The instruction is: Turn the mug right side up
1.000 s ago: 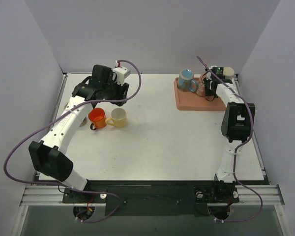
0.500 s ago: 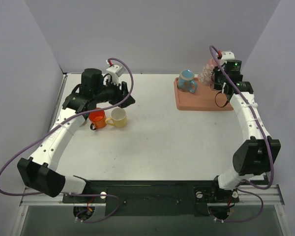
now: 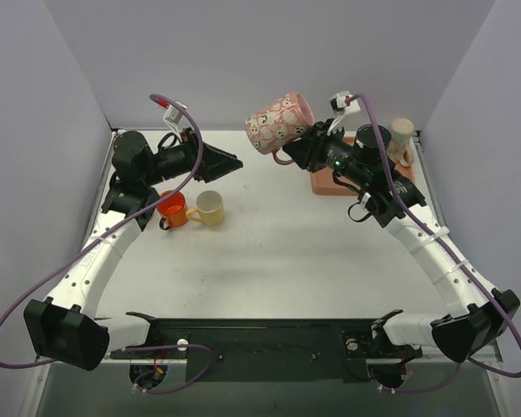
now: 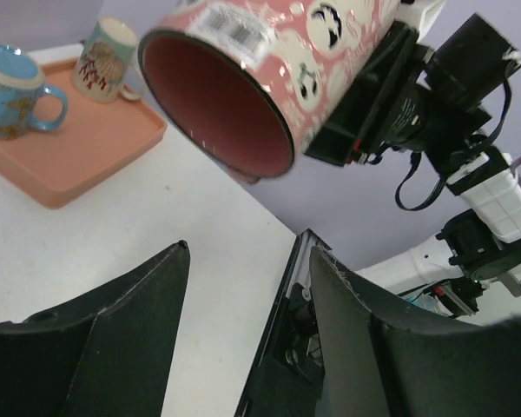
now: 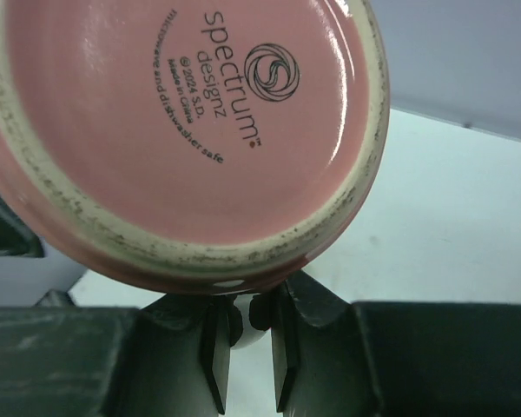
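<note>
The mug (image 3: 280, 122) is pink with white patterns and hangs in the air over the back of the table. It lies on its side with the mouth toward the left arm. My right gripper (image 3: 295, 155) is shut on its handle. The right wrist view shows the mug's pink base (image 5: 191, 130) just above the closed right gripper (image 5: 250, 308). My left gripper (image 3: 234, 163) is open and empty, pointing right at the mug from a short gap. The left wrist view looks into the mug's dark red mouth (image 4: 217, 104) above the spread left gripper (image 4: 247, 252).
A salmon tray (image 4: 78, 148) at the back right holds a blue mug (image 4: 13, 91) and a beige mug (image 4: 108, 56). An orange mug (image 3: 171, 208) and a cream mug (image 3: 210, 206) stand upright on the table under the left arm.
The right arm lifted the pink mug off the tray, swung it left to the middle and tipped it sideways. The left gripper rose, turned toward the mug and spread wider.
</note>
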`<move>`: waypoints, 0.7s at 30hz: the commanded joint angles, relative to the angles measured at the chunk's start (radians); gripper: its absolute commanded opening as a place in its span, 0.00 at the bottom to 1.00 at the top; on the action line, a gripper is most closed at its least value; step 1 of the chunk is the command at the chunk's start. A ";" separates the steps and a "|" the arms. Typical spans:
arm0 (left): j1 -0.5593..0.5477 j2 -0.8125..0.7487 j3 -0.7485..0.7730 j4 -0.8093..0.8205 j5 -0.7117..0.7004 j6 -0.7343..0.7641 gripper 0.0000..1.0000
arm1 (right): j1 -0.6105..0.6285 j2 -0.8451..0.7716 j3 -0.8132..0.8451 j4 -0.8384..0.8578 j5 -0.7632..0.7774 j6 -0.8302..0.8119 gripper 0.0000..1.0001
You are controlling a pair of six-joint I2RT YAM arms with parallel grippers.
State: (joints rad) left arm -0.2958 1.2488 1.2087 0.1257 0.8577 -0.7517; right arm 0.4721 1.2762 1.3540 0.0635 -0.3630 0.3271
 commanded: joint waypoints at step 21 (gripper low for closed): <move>0.033 -0.061 0.014 0.040 -0.098 -0.123 0.00 | 0.188 0.111 -0.009 0.285 -0.151 0.216 0.14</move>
State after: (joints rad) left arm -0.2840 1.1873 1.1694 0.4004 0.8639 -0.9821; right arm 0.6487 1.4021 1.3437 0.2405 -0.4759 0.5499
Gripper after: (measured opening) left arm 0.073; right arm 0.139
